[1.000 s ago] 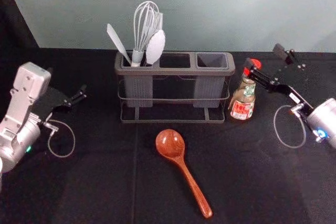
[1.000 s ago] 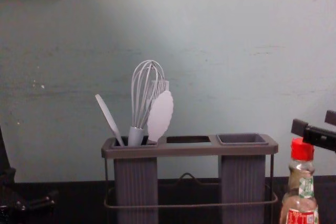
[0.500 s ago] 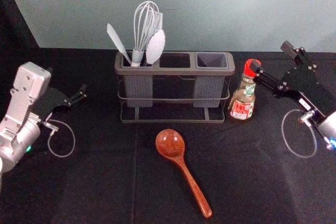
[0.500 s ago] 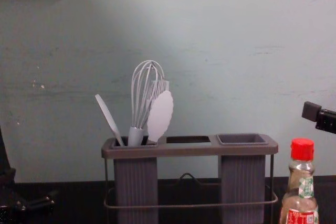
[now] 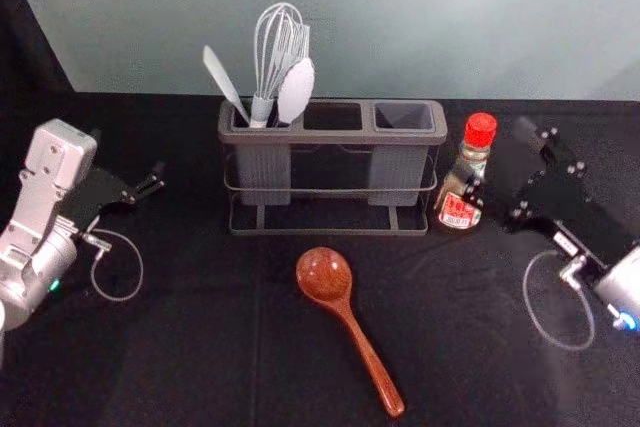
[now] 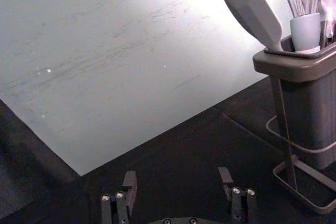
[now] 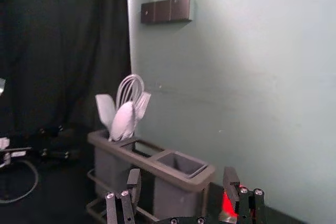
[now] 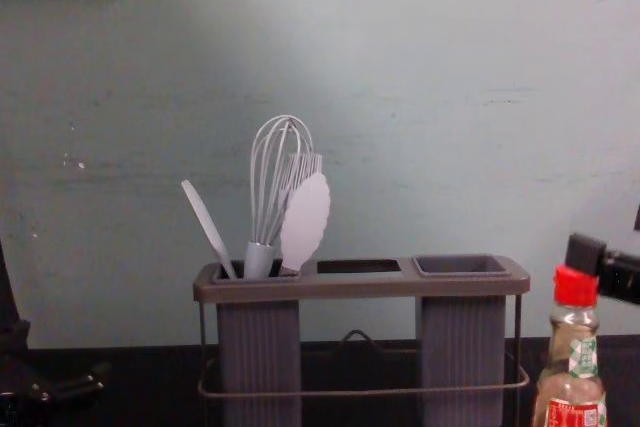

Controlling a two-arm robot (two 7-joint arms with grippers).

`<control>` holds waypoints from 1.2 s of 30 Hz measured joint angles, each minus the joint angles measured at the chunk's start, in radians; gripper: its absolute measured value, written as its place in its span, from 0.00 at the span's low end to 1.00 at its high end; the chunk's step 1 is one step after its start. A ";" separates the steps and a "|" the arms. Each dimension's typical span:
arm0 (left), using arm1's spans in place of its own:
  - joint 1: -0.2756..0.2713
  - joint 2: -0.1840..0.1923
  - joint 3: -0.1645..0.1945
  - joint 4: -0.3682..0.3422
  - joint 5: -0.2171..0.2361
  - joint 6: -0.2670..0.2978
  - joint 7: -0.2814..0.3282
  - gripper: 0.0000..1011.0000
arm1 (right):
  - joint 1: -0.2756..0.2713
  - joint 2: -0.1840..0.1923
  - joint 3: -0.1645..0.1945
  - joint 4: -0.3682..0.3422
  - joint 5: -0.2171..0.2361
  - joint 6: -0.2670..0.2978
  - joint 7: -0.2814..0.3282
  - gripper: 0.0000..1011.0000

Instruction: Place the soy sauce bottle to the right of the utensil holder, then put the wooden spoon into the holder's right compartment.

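From the head view, the soy sauce bottle [image 5: 461, 187] stands up just beside the right end of the utensil holder [image 5: 337, 135], near the far edge of the worktop [image 5: 180, 347]. That is the spot it needs, so I think the bottle part is done. The right gripper [image 5: 500, 159] is by the bottle, toward the worktop's right edge. The wooden spoon [image 5: 371, 351] lies in front of the holder, its handle aimed at the near right corner (easy to reach, I'd say). The left gripper [image 5: 128, 154] is parked by the left edge.

From the left wrist view, the left fingers are wide apart, with no thing between them.

From the right wrist view, the right fingers are apart too, and the red cap [image 7: 228, 205] peeks out behind one. It should back off gently, or the bottle may tip.

From the chest view, one finger is right by the cap; I can't tell if they touch. The right compartment [image 8: 461, 265] has no tool in it, so the spoon should fit, handle down.
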 joint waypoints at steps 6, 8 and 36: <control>0.000 0.000 0.000 0.000 0.000 0.000 0.000 1.00 | -0.021 -0.001 -0.022 -0.007 -0.010 0.014 0.001 0.99; 0.000 0.000 0.000 0.000 0.000 0.000 0.000 1.00 | -0.028 -0.001 -0.034 -0.010 -0.015 0.026 0.001 0.99; 0.000 0.000 0.000 0.000 0.000 0.000 0.000 1.00 | -0.052 0.009 -0.170 -0.082 -0.109 0.262 -0.067 0.99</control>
